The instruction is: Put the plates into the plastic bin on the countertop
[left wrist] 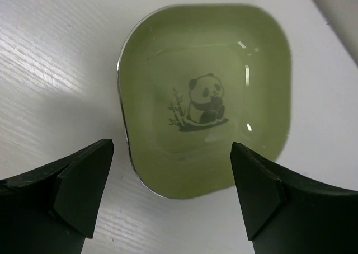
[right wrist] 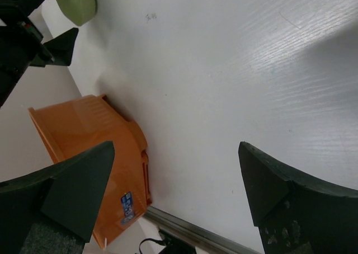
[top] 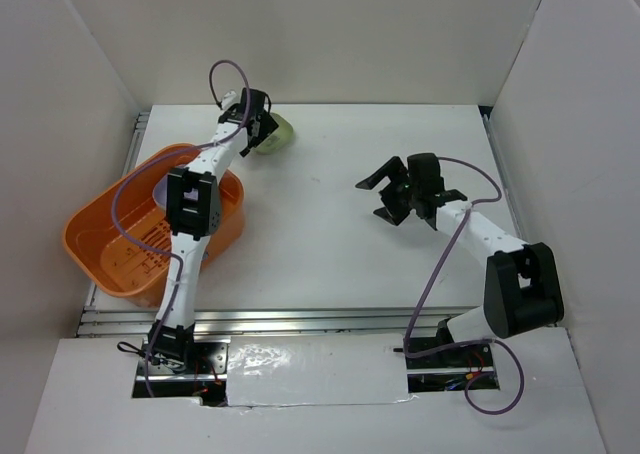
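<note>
On the far left countertop [top: 330, 254]: green panda plate [top: 278, 131] is lying flat, open side up, just beyond the orange plastic bin [top: 80, 234] and outside it.
Plate orientation: the left wrist view is showing the green panda plate [left wrist: 207, 97] as a rounded square with near-equal sides, so no long axis is standing out. The panda's head is pointing away from the gripper, with the bamboo on the picture's left.
Left gripper [top: 262, 134]: fingers are standing spread wide and holding nothing. In its own view the left gripper [left wrist: 170, 149] is framing the plate's near edge; contact cannot be told.
Right gripper [top: 378, 198]: jaws are standing spread and empty over bare countertop, well apart from plate and bin.
Bin: it is sitting at the left edge, tilted in the overhead view, with the left arm crossing above it.
View differences: only the left wrist view is resolving the panda print. Only the right wrist view, past the right gripper [right wrist: 176, 147], is showing the orange plastic bin [right wrist: 84, 125] side wall with a blue label. Here the green panda plate [right wrist: 75, 2] is appearing edge-on.
</note>
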Controlling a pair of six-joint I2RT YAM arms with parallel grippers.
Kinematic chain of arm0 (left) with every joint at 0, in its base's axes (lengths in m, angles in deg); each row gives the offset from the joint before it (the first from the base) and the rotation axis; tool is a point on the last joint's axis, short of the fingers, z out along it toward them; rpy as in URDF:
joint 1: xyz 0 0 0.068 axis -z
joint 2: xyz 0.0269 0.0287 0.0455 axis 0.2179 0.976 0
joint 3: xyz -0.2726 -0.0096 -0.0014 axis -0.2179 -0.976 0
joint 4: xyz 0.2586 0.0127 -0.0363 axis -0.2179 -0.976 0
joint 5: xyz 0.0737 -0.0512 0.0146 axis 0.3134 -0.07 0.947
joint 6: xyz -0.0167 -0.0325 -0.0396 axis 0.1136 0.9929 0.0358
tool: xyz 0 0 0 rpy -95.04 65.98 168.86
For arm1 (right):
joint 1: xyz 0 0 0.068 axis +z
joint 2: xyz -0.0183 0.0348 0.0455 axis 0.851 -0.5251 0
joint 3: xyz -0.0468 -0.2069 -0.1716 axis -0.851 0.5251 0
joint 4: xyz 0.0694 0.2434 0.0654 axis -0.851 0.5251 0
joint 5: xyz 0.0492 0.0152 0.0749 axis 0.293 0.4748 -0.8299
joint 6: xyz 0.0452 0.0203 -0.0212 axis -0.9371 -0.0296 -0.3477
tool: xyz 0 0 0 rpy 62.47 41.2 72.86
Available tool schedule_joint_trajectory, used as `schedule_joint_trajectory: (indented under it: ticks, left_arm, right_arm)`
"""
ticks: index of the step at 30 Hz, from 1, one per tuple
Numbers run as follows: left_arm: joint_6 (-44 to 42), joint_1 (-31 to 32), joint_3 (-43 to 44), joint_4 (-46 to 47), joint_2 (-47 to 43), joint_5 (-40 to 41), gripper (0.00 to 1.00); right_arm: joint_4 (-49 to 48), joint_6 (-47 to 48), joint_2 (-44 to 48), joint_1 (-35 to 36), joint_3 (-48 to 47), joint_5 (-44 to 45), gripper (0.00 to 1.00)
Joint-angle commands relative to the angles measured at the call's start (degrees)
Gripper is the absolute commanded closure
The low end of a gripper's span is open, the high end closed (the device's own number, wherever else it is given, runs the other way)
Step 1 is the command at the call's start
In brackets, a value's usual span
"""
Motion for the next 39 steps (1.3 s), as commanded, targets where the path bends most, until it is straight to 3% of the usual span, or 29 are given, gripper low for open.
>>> schedule_joint_trajectory:
  ticks: [1, 6, 9, 10, 11, 13, 14, 20, 23, 26, 28, 32, 35, 39]
  left_arm:
    - [2.18, 0.69, 0.9, -1.15, 3.05, 3.06, 0.01]
    - [3.23, 0.43, -0.16, -0.19, 4.02, 2.54, 0.06]
    - [2.79, -0.01, 0.18, 2.71, 5.25, 0.0, 0.32]
    - [2.79, 0.08, 0.36, 4.02, 5.6, -2.1, 0.63]
    - [2.97, 0.08, 0.45, 4.47, 5.78, -3.08, 0.75]
    - [3.14, 0.6, 0.63, 5.09, 5.61, -4.23, 0.96]
    - [2.97, 0.78, 0.54, 5.53, 5.34, -4.5, 1.0]
    - [-1.05, 3.06, 1.33, 10.53, 1.57, -11.24, 1.0]
    - [-7.81, 5.43, 1.33, 17.21, -4.75, -17.74, 1.0]
    - [-11.71, 7.37, -0.33, 18.1, -16.41, -18.13, 1.0]
    - [-11.28, 7.72, -4.63, 16.18, -21.88, -15.67, 1.0]
    - [-5.06, 5.45, -12.81, -0.29, -37.76, -5.22, 1.0]
    - [-0.48, -1.21, -22.01, -11.12, -47.78, 0.24, 1.0]
    - [0.42, -8.7, -35.73, -13.37, -60.47, 1.48, 1.0]
  right_arm:
    - [-1.8, 0.65, -1.32, 0.5, -2.81, -1.86, 0.0]
    - [-2.33, 0.47, -1.5, 0.33, -2.54, -2.57, 0.0]
    - [-2.42, 0.65, -1.32, 0.33, -2.54, -2.65, 0.0]
    - [-2.59, 0.74, -1.5, 0.24, -2.63, -2.66, 0.0]
    - [-2.6, 0.65, -1.41, 0.15, -2.63, -2.74, 0.0]
    - [-2.6, 0.65, -1.67, -0.29, -2.89, -3.01, 0.0]
    - [-2.25, 0.65, -1.76, -0.46, -3.24, -3.18, 0.0]
    - [-2.24, 0.47, -1.5, -2.65, -3.07, -2.92, 0.0]
    - [-3.12, -0.05, -0.71, -4.15, -1.93, -2.66, 0.0]
    - [-4.35, -0.84, -0.79, -6.17, -1.05, -3.09, 0.0]
    - [-4.7, -1.11, -1.14, -7.58, -0.87, -3.44, 0.0]
    - [-4.71, -1.55, -2.02, -8.81, -0.87, -3.53, 0.0]
    - [-3.39, -1.2, -2.64, -8.99, -2.01, -2.83, 0.0]
    - [-1.81, -1.11, -2.73, -8.82, -3.68, -1.69, 0.0]
